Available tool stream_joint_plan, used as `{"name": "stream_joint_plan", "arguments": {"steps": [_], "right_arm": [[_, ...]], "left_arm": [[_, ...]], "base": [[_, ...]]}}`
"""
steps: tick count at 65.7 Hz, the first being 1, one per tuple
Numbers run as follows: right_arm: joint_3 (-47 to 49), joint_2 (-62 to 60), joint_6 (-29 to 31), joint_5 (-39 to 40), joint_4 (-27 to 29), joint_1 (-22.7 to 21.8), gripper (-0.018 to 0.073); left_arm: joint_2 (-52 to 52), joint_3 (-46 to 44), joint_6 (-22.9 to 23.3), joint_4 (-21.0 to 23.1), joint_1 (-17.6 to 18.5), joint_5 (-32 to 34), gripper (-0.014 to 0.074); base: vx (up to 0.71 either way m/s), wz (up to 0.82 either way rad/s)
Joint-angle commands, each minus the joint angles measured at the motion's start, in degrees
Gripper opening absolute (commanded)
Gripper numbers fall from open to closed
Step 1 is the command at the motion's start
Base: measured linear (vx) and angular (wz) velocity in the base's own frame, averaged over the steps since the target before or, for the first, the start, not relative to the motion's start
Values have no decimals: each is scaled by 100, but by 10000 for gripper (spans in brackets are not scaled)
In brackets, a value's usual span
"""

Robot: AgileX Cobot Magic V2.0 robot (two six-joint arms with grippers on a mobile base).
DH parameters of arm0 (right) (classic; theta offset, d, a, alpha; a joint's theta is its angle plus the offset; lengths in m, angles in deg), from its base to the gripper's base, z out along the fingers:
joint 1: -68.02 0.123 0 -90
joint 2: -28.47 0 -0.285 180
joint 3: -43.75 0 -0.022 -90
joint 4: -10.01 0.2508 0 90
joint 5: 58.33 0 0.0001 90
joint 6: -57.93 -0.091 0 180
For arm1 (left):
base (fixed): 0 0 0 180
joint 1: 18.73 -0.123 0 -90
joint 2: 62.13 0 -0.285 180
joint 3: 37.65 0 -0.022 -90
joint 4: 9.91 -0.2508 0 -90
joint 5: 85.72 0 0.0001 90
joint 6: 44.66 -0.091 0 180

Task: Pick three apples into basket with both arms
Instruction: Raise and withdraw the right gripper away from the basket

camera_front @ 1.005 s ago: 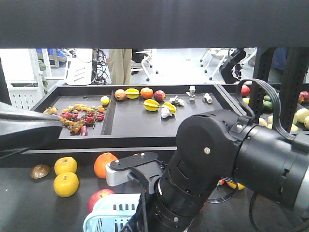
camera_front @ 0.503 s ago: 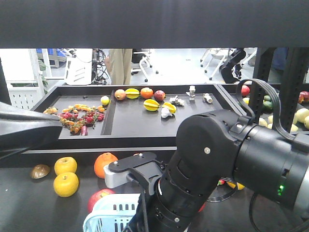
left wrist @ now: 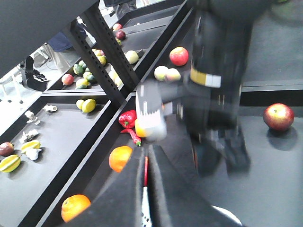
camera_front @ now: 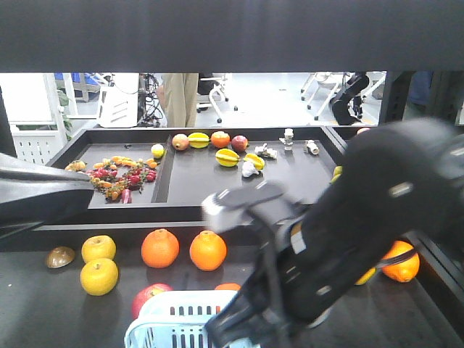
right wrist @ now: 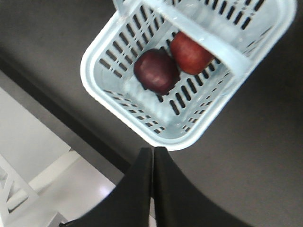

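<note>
In the right wrist view the pale blue basket (right wrist: pixel 142 118) lies below, holding two apples: a dark red one (right wrist: pixel 156 71) and a brighter red one (right wrist: pixel 191 52). My right gripper (right wrist: pixel 153 150) hangs above the basket's near rim, shut and empty. In the front view the basket (camera_front: pixel 174 322) is at the bottom edge, a red apple (camera_front: pixel 148 297) touching its left side, and the blurred right arm (camera_front: pixel 348 239) rises over it. My left gripper (left wrist: pixel 147 161) is shut with nothing in it. Another red apple (left wrist: pixel 278 117) rests on the dark table at right.
Two oranges (camera_front: pixel 159 248) (camera_front: pixel 208 250) and two yellow fruits (camera_front: pixel 99 276) sit by the front of the shelf. Another orange (camera_front: pixel 399 261) lies at right. The black left arm (camera_front: pixel 43 196) reaches in from the left. A tray (camera_front: pixel 203 181) of mixed fruit stands behind.
The right arm has swung up and to the right, now blurred by motion, uncovering an orange in the middle and another at the right. The left arm has not moved.
</note>
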Motion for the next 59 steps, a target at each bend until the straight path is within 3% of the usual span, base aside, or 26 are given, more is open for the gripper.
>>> {"name": "stream_joint_plan", "arguments": {"steps": [1,19,59], "right_arm": [[172,-450,-34,-185,-19,-123,-5],[172,-903,-34,-185,-254,-650,-5],[151,-956,270,-189,-293,-3014,-4]], "left_arm": [[38,-157,54,175,27,349,-8],[38,-157,54,175,27,349,-8],[38,-157,54,175,27,349,-8]], "base": [[0,0],[0,0],[0,0]]}}
